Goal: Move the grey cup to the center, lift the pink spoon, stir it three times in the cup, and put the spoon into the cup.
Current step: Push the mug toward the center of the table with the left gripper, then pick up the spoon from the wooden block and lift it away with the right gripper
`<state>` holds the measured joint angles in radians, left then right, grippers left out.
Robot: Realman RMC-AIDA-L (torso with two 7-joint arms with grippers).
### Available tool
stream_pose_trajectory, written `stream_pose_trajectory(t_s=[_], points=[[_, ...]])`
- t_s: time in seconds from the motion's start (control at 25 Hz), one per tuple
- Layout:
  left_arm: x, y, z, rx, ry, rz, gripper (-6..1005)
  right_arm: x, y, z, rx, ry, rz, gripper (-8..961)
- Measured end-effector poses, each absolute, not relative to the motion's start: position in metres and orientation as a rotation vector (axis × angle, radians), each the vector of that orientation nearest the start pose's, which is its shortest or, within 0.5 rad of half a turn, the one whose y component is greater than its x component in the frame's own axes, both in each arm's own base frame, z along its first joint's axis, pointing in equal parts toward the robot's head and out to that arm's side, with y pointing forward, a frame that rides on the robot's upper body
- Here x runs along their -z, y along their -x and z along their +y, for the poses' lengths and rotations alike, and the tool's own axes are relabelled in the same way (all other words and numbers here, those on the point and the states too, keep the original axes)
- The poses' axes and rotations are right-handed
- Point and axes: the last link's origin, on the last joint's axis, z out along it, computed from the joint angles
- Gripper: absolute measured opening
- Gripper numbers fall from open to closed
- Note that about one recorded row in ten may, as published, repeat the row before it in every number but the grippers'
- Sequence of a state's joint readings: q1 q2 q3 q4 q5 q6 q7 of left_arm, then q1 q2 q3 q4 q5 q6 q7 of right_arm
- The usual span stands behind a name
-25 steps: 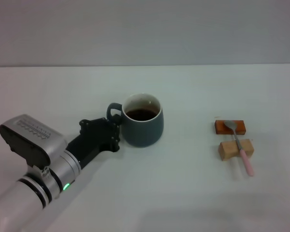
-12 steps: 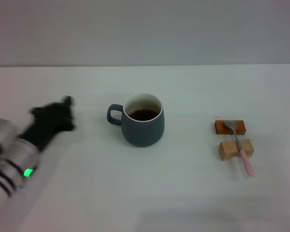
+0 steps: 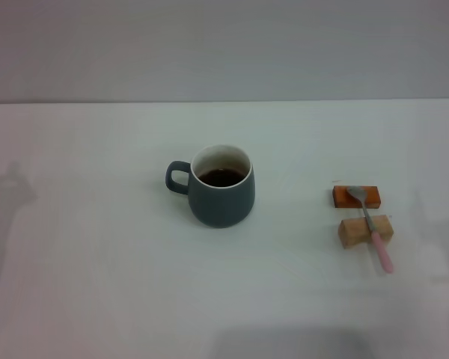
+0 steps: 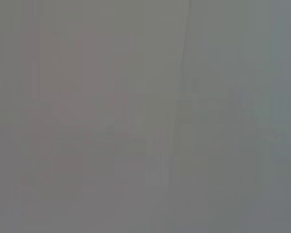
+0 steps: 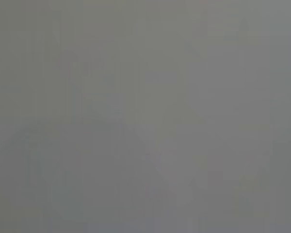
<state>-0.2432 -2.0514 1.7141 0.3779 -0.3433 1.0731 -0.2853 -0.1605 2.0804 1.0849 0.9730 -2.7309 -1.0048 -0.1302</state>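
Grey cup (image 3: 221,196) upright mid-bench (image 3: 97,299), handle toward robot's left, dark liquid inside. Pink spoon (image 3: 373,227) well off to its right: bowl on the orange block (image 3: 356,196), neck across the tan block (image 3: 365,231), pink handle tip in the air above the bench. Neither gripper in view; both wrist views blank grey, so jaws state unknown.
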Motion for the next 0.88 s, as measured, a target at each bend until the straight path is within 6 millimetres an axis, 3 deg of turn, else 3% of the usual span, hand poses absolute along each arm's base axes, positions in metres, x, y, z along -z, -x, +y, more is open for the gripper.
stream_pose_trajectory(t_s=[0.12,0.52,0.76,0.88], points=[[-0.039,0.357,0.312,0.786,1.38,-0.618,-2,0.021,-0.277,0.233,-0.76,1.54,0.463,675],[-0.04,0.352,0.314,0.794,1.377,-0.588,-2,0.051,-0.277,0.213,-0.774,1.596,0.569,675],[-0.039,0.352,0.315,0.792,1.384,-0.59,-2,0.052,-0.279,0.206,-0.785,1.579,0.582,675],[-0.024,0.347,0.323,0.764,1.457,-0.595,-2,0.049,-0.278,0.206,-0.763,1.571,0.545,675]])
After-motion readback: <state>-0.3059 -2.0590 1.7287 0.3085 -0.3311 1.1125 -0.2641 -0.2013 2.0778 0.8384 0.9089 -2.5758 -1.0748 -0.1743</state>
